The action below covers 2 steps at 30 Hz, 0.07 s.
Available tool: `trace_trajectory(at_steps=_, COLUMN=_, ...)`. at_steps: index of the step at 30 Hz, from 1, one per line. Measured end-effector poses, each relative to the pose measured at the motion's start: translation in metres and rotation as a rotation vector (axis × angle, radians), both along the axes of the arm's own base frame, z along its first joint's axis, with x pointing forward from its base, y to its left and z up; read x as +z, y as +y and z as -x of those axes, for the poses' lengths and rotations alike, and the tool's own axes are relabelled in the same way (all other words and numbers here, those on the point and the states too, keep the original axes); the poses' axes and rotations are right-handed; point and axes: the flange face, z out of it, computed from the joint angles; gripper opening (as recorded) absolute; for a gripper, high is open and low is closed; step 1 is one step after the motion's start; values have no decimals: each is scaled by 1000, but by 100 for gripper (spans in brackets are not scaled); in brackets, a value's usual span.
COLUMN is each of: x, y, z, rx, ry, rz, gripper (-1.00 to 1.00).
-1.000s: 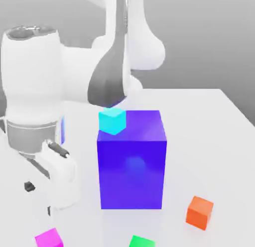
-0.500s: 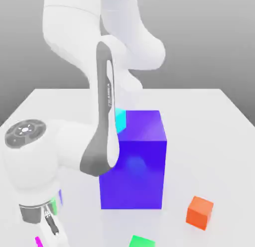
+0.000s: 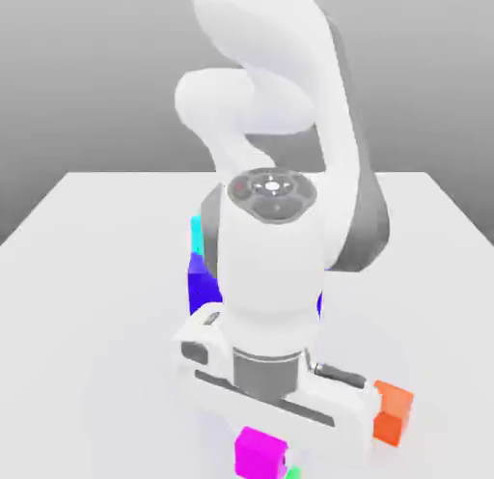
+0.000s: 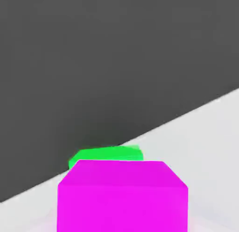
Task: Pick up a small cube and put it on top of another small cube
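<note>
Your claw carries the magenta cube just above the green cube; whether it pinches, you cannot tell.

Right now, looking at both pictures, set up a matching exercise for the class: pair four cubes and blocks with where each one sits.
Things:
1. pink cube
2. green cube
3. orange cube
4. blue block

Places:
A. mostly hidden behind the arm
B. at the exterior view's right, beside the arm's hand
C. directly under the arm's hand
D. just beyond the pink cube in the hand view

Pairs: 1-C, 2-D, 3-B, 4-A
</note>
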Motion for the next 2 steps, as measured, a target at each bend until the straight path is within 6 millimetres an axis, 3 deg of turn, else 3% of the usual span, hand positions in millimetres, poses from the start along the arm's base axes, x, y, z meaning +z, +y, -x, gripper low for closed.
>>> trace_trajectory(at_steps=2, x=0, y=0, z=0, rx=0, ry=0, rz=0, gripper=100)
